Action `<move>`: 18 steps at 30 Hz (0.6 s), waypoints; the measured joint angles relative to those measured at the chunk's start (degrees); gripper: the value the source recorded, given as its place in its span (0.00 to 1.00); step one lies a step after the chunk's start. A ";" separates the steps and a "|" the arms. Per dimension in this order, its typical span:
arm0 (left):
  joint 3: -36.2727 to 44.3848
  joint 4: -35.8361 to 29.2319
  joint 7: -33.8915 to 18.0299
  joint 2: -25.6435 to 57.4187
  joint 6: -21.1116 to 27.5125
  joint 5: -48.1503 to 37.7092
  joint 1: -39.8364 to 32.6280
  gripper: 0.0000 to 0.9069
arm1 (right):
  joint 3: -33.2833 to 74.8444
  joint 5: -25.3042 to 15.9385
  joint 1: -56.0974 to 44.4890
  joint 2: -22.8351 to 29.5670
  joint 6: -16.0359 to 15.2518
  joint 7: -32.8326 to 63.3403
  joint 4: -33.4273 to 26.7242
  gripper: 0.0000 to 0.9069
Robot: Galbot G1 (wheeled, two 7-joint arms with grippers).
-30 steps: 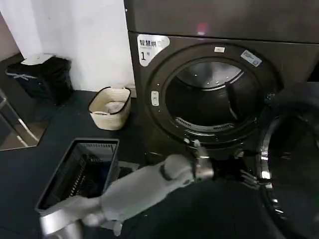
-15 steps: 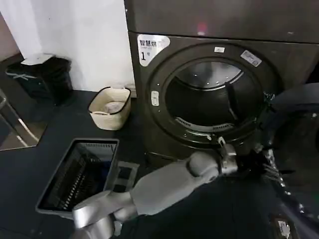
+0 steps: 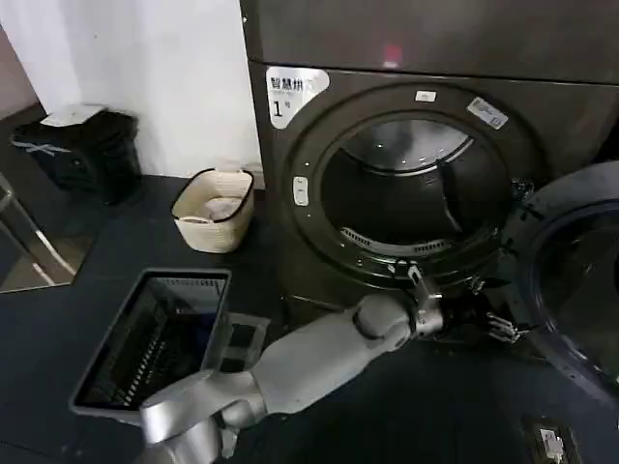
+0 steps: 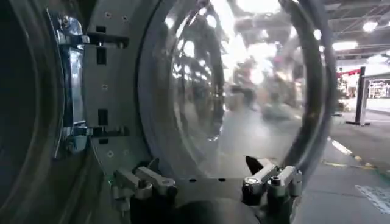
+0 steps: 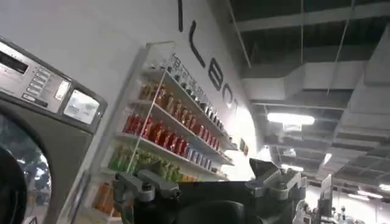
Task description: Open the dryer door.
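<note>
1. Dark flooring (image 3: 116, 242) runs up to a white wall, and against it stands the big dark grey-brown front-loading dryer (image 3: 290, 222), which carries a white label marked "1" (image 3: 293, 92) at its upper corner.
2. Its round drum opening (image 3: 416, 198), ringed in grey, is uncovered.
3. To the dryer's right side the large round porthole door with the chrome rim and dark tinted glass (image 3: 580, 280) stands swung wide open on its hinge (the left wrist view shows the bulging glass (image 4: 244, 97) and the metal hinge bracket (image 4: 73, 85) from close up).
4. The left gripper (image 3: 498, 326), at the end of a grey arm reaching across below the drum opening, sits just beside the door's lower inner edge; its fingers (image 4: 268, 182) are spread apart and hold nothing.
5. The right gripper (image 5: 207, 189) is raised away from the dryer, with spread, empty fingers, before shelves of coloured bottles (image 5: 164, 134).
6. Left of the dryer sit a round cream basket (image 3: 214, 208), a grey slatted crate (image 3: 155, 338) nearer the robot, and a black bin (image 3: 82, 150) by the wall.
</note>
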 joint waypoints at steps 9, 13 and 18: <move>0.22 -1.77 -0.24 0.00 0.52 -2.06 -0.11 1.00 | 0.20 0.14 -0.18 -0.25 0.20 -1.05 -0.66 1.00; 0.36 -3.35 -1.52 0.00 -0.49 -2.54 0.04 1.00 | 0.22 0.21 -0.22 -0.36 0.44 -1.18 -0.30 1.00; 0.44 -5.02 -1.89 0.00 -3.84 -2.60 0.23 1.00 | 0.65 0.20 -0.38 -0.90 0.40 -0.95 -0.92 1.00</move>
